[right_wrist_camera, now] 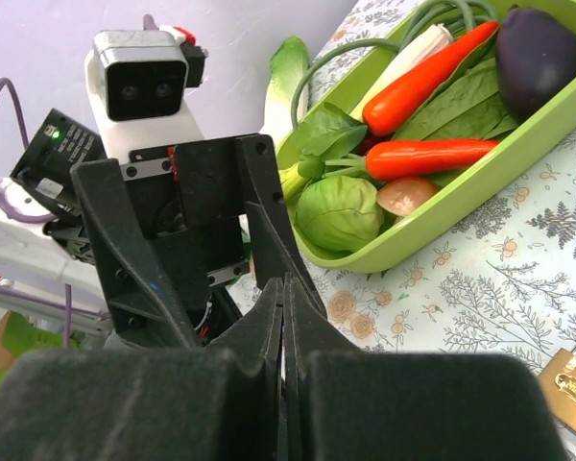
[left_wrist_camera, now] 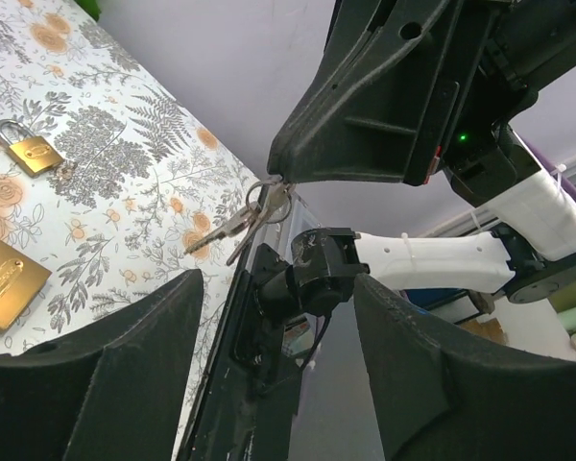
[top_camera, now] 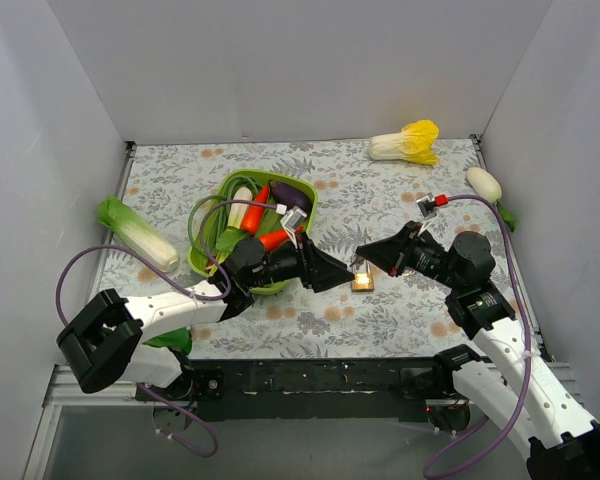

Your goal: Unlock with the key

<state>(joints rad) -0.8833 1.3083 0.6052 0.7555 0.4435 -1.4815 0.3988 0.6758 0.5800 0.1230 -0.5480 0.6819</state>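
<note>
My right gripper (top_camera: 366,258) is shut, and a small bunch of thin silvery keys, the key (left_wrist_camera: 232,227), hangs from its tip on a ring above the floral table. In the right wrist view its fingers (right_wrist_camera: 269,317) are pressed together. My left gripper (top_camera: 340,272) faces it from the left, open and empty, with its jaws wide apart in the left wrist view (left_wrist_camera: 276,288). A brass padlock (top_camera: 362,282) lies on the table just below both tips. The left wrist view shows a brass padlock with a silver shackle (left_wrist_camera: 26,150) and a smaller brass lock-like piece (left_wrist_camera: 7,284).
A green tray (top_camera: 307,214) of toy vegetables stands behind my left gripper. A leafy stalk (top_camera: 136,236) lies at the far left, a yellow-tipped cabbage (top_camera: 407,142) at the back right, and a white radish (top_camera: 485,183) by the right wall. Grey walls enclose the table.
</note>
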